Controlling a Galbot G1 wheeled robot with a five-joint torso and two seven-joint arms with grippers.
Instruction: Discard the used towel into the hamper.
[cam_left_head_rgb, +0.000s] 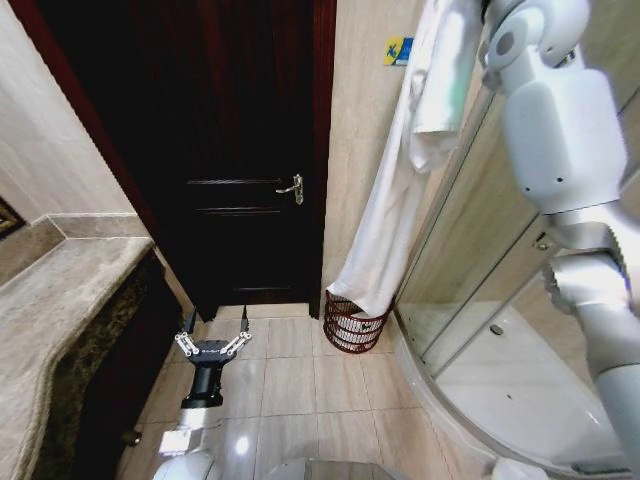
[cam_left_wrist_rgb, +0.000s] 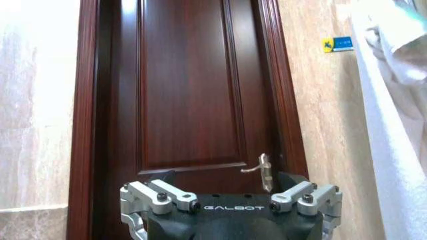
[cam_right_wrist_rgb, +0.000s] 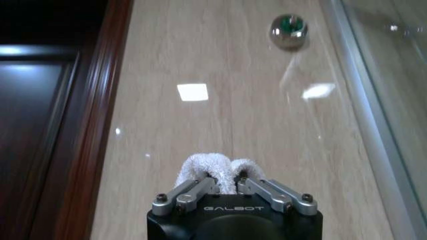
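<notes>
Light was bright and even, glaring off the glossy wall tile (cam_right_wrist_rgb: 233, 100) in two white patches. The dark door (cam_left_head_rgb: 240, 150) lost detail in shadow. The head view bowed at its edges; the towel (cam_left_wrist_rgb: 393, 100) looked overexposed.

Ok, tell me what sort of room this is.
Most likely a bathroom: a curved glass shower enclosure on the right, a stone vanity counter on the left, and a white towel hanging down over a wicker hamper beside the door.

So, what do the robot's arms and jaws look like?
The right arm has bulky, glossy white-grey shells with rounded joints. Both the left gripper and the right gripper have a black body marked GALBOT in white and silver metal linkage jaws with dark screws.
</notes>
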